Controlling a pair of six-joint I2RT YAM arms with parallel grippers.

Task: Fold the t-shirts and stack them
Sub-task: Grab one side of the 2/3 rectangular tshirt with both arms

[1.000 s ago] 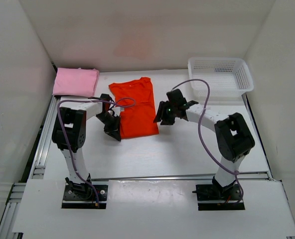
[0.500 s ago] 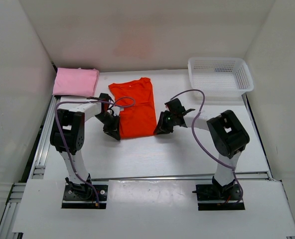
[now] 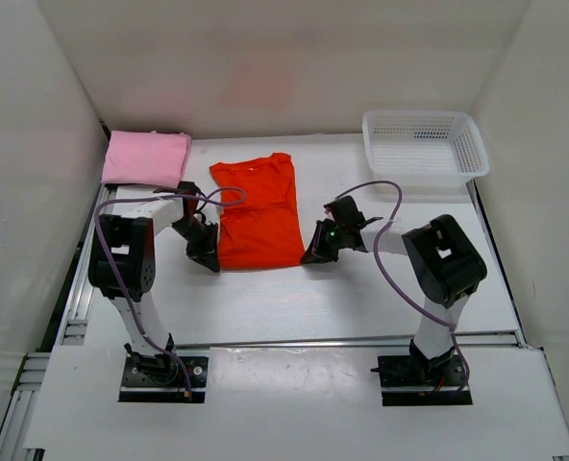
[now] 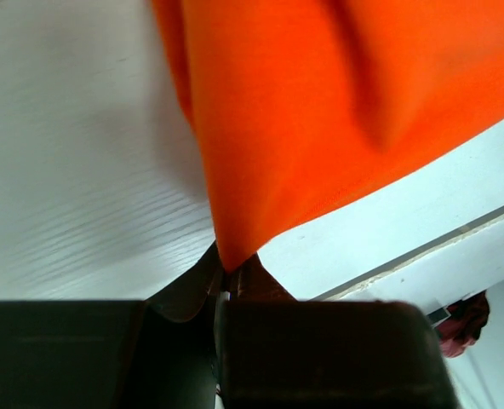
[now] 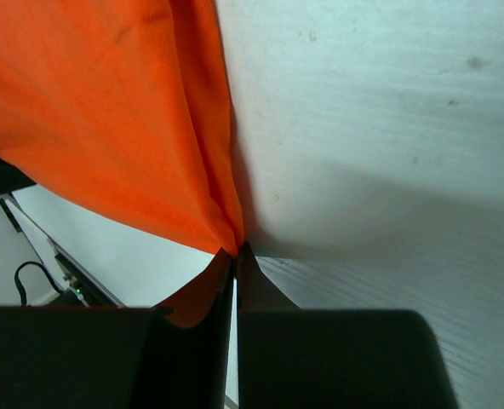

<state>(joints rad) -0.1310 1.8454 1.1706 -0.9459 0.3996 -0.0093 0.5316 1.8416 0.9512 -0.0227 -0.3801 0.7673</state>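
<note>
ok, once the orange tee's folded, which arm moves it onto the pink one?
Left, probably. The pink t-shirt lies far left, on that arm's side, and the left end effector pinches the orange t-shirt at a near corner. The right end effector grips the other near corner.

Plain orange-red tee (image 3: 258, 216); plain pink tee (image 3: 146, 157); basket (image 3: 427, 176) wht mesh; tbl (image 3: 265, 298) wht, faint grain

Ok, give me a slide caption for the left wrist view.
Left jaws pinching a corner of the orange shirt on the white table.
</note>
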